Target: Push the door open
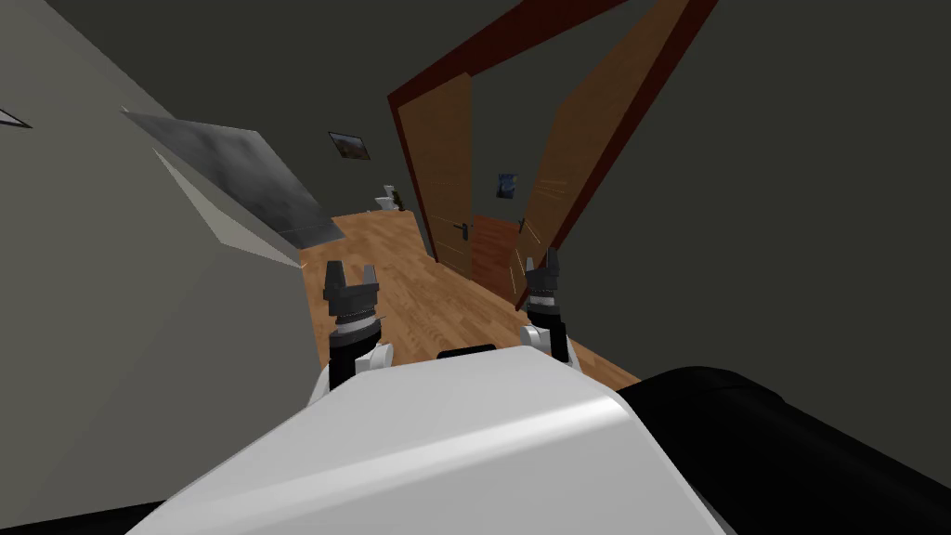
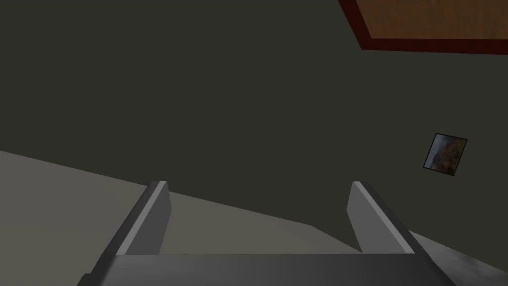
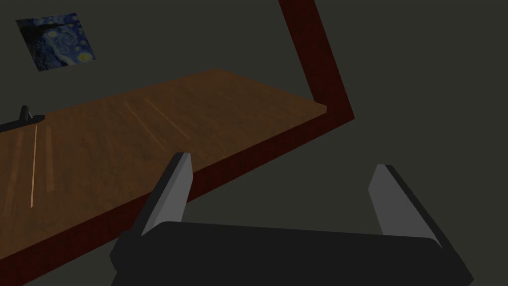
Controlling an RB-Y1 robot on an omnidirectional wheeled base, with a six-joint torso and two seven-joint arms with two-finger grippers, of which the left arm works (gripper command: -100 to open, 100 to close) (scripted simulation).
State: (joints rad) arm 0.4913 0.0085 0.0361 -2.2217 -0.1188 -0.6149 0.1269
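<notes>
A wooden door stands in a dark red frame (image 1: 409,139) ahead, seen as two leaves. The left leaf (image 1: 444,176) carries a dark handle (image 1: 462,228). The right leaf (image 1: 580,139) is swung partly aside, leaving a gap (image 1: 497,218) onto a room beyond. My right gripper (image 1: 550,262) is open close to the right leaf's lower edge. In the right wrist view the right gripper (image 3: 283,174) points at that leaf (image 3: 149,134) and the frame (image 3: 322,64), with the leaf's handle (image 3: 22,116) off to one side. My left gripper (image 1: 350,276) hangs open over the floor, left of the door.
A pale wall (image 1: 111,306) and a grey slanted slab (image 1: 237,181) close in on the left. A black bulk (image 1: 799,446) lies low on the right. Wood floor (image 1: 418,306) runs ahead to the door. A small white fixture (image 1: 384,200) stands far back.
</notes>
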